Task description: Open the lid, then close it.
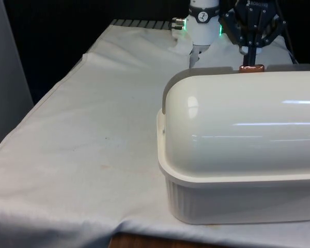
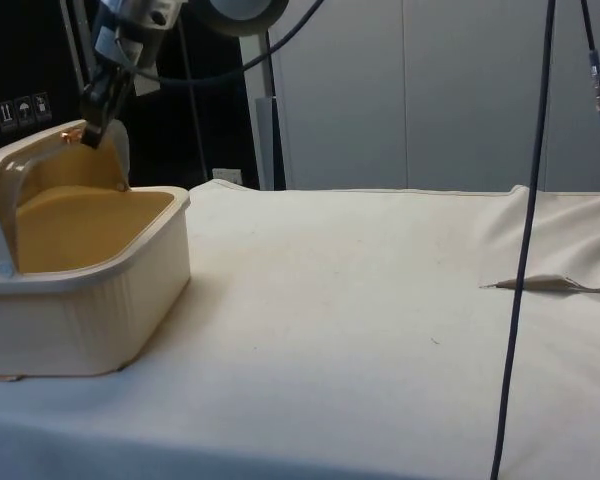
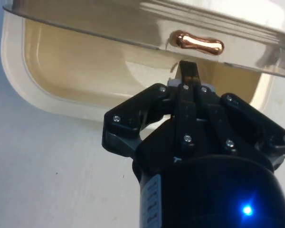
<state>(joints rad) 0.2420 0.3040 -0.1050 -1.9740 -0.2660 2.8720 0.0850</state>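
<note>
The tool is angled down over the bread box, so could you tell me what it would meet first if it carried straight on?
Most likely the copper handle on the lid: the tool points at it from close by, though depth is unclear.

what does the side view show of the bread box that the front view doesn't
Side view alone: the bread box stands open, its tan inside bare, with the lid rolled up and back. A dark cable hangs across the view.

Front view alone: the lid's smooth white rounded back and the ribbed wall of the base beneath it.

Both: the gripper at the copper handle on the lid's raised edge, and the white cloth under the box.
</note>
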